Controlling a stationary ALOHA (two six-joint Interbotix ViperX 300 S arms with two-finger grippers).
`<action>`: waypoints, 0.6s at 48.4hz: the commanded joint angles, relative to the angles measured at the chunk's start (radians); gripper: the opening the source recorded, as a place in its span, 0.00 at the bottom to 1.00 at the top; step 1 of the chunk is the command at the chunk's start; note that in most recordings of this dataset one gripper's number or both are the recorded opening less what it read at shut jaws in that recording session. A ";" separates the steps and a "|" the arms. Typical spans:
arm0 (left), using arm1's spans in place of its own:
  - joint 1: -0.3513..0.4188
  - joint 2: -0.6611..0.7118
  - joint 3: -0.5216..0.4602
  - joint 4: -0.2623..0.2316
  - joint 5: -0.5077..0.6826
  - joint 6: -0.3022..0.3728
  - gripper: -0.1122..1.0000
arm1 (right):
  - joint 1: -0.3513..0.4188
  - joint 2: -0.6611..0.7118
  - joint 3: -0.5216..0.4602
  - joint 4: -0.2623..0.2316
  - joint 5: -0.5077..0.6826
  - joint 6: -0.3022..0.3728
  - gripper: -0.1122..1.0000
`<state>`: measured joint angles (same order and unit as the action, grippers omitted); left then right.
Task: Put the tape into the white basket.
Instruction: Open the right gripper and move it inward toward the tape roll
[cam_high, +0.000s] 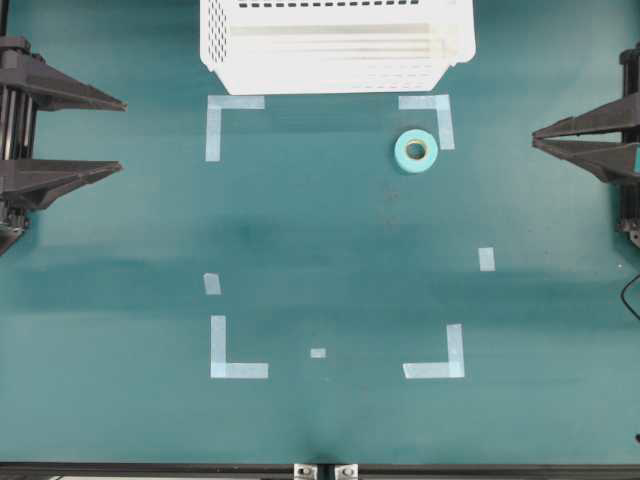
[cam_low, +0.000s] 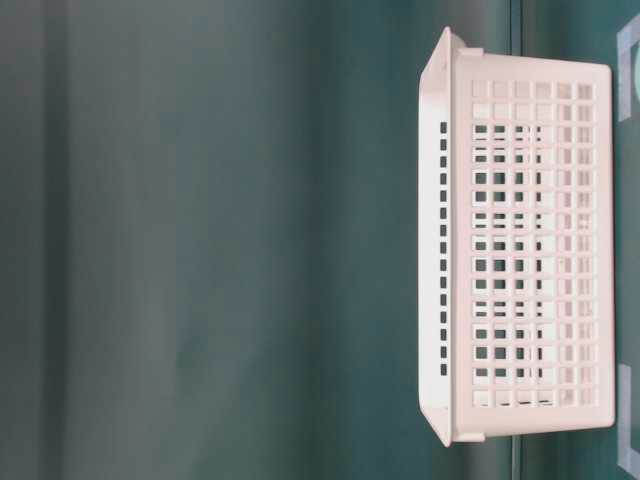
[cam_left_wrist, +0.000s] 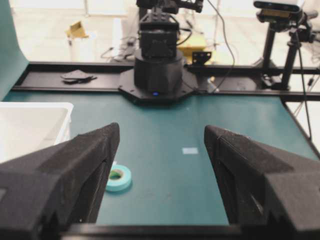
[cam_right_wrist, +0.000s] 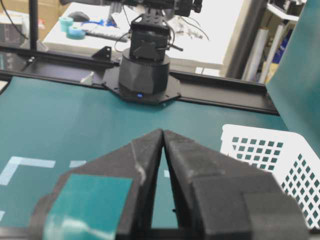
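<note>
Nothing is begun, I judge; both hands sit at the worktop edges. The left hand has fingers spread apart, empty; the right hand has fingertips together, holding nothing. The tape lies flat near the right hand, just short of the basket. Next: the right hand must open, reach and straddle the ring.
</note>
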<state>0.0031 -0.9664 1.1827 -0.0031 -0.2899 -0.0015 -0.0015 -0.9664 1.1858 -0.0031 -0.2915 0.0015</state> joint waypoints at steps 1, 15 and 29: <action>-0.021 0.006 -0.017 -0.028 -0.015 -0.014 0.32 | 0.000 0.008 -0.012 0.002 -0.006 0.012 0.32; -0.029 0.023 -0.006 -0.028 -0.015 -0.015 0.01 | 0.000 0.043 -0.009 0.000 0.037 0.015 0.11; -0.034 0.017 0.009 -0.031 -0.011 -0.017 0.01 | 0.000 0.020 -0.009 0.000 0.106 0.120 0.11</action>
<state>-0.0261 -0.9511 1.1996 -0.0307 -0.2945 -0.0184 -0.0015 -0.9388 1.1950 -0.0031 -0.1994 0.0859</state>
